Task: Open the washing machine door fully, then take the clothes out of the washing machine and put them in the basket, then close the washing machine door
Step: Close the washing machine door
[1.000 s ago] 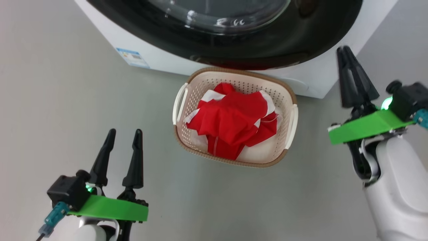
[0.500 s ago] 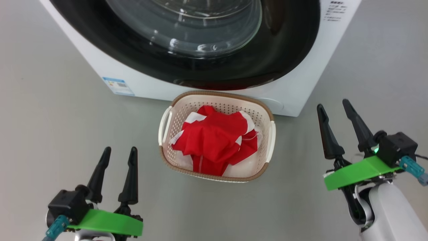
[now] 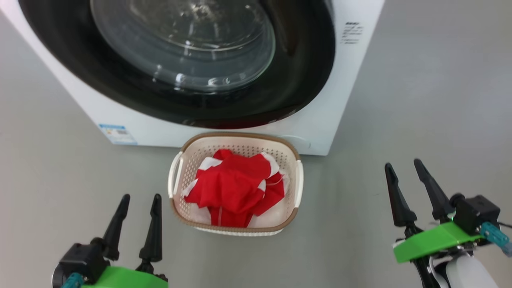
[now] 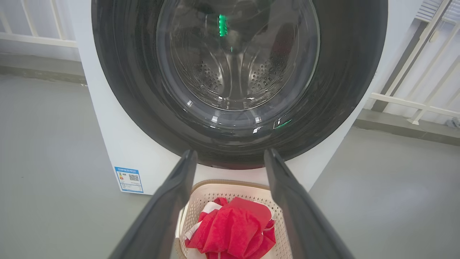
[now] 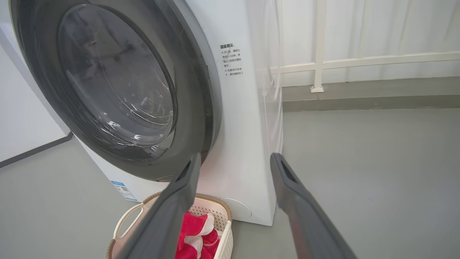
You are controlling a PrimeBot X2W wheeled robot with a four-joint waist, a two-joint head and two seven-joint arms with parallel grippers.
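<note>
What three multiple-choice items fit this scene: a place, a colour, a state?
1. Where is the basket? A) on the floor before the washing machine B) on top of it C) inside it
2. What colour are the clothes? A) blue B) red with white C) green
3. How is the right tool? A) shut on the clothes B) gripping the basket C) open, empty
Key: 1A, it stands at the machine's foot; 2B, red folds with white trim; 3C, its jaws stand apart with nothing between.
</note>
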